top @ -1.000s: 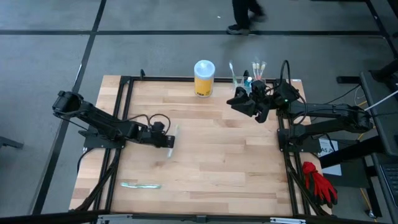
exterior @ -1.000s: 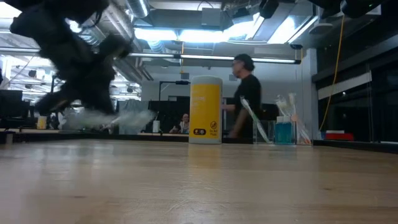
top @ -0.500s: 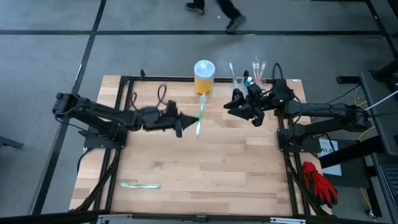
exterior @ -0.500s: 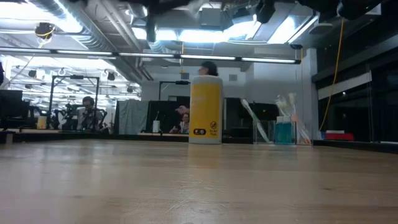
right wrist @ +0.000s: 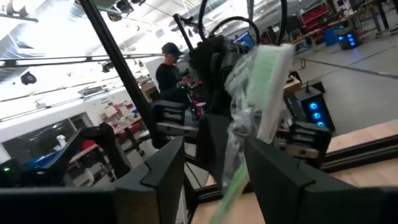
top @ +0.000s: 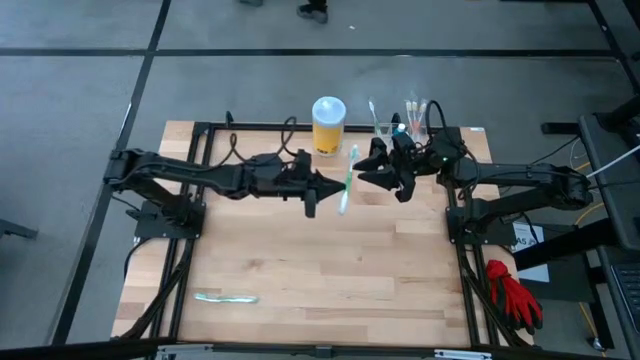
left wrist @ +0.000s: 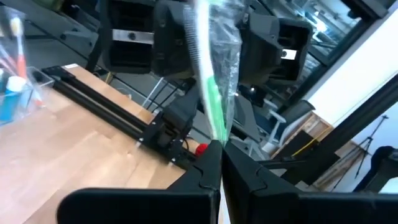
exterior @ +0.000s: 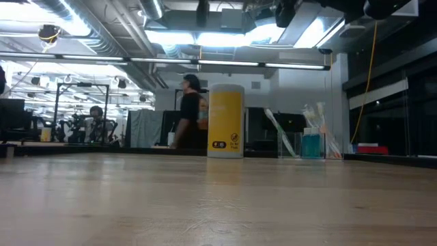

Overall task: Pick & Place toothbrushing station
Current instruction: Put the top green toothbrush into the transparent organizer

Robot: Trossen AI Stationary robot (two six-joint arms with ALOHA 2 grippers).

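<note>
The left gripper (top: 322, 187) is raised above the middle of the bench (top: 330, 270), its jaws shut on the middle of a wrapped toothbrush (top: 347, 180), green and white inside clear crinkled wrapping. In the left wrist view the two dark fingers (left wrist: 205, 177) meet tightly around the wrap's middle, and the brush rises from them at a slant. The right gripper (top: 378, 171) faces it from the other side, just beside the brush's upper end. Its jaws stand well apart, and in the right wrist view the wrapped brush (right wrist: 252, 106) sits in the gap between the fingers (right wrist: 163, 165); whether either finger touches the wrapping cannot be told.

The toothbrushing station (top: 398, 128), a low clear plastic holder, stands at the far edge of the bench near its right corner, behind the right gripper. Several toothbrushes stand upright or lean in it, and the low view shows something blue (exterior: 312, 145) inside it as well. The yellow canister (top: 328, 126) with its white lid stands upright near it on the same far edge, the two apart. A flat wrapped packet (top: 226, 297) lies alone near the front left corner of the bench. A red glove (top: 514, 293) rests off the bench on the right. A person (exterior: 189, 113) stands in the room beyond.
</note>
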